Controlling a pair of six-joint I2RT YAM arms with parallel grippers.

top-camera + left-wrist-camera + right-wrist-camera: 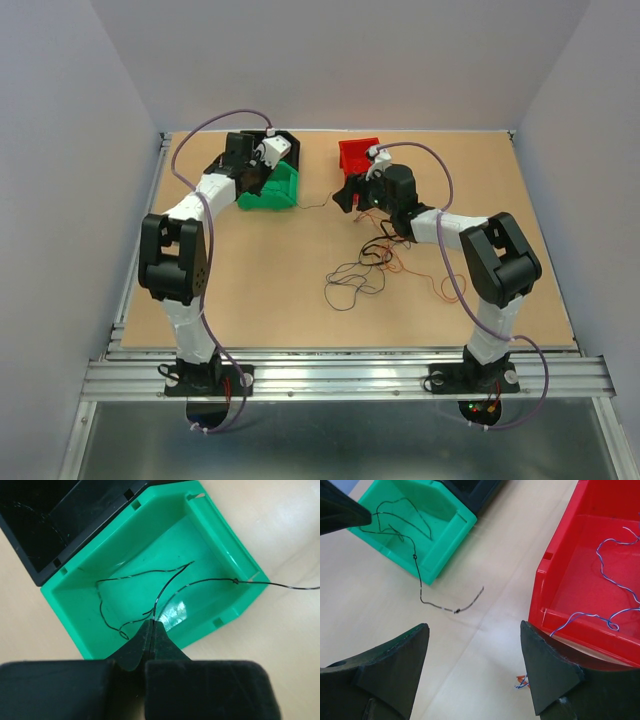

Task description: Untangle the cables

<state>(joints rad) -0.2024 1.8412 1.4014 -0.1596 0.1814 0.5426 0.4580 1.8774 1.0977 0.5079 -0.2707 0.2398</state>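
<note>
**A:** Which step is this?

**B:** Sorting, I'd say. The left tool [151,630] is pressed together on the black cable [234,581], which lies looped in the green bin [65,615] (tail trailing over the wall onto the tabletop [280,530]).

**A:** And rightward?

**B:** The right tool [474,627] hangs spread, holding nothing, beside the red bin [555,575] where a purple-blue cable [600,555] lies. The tangle [362,268] sits nearby. Next probably calls for releasing the black cable, then singling out one strand.
</note>
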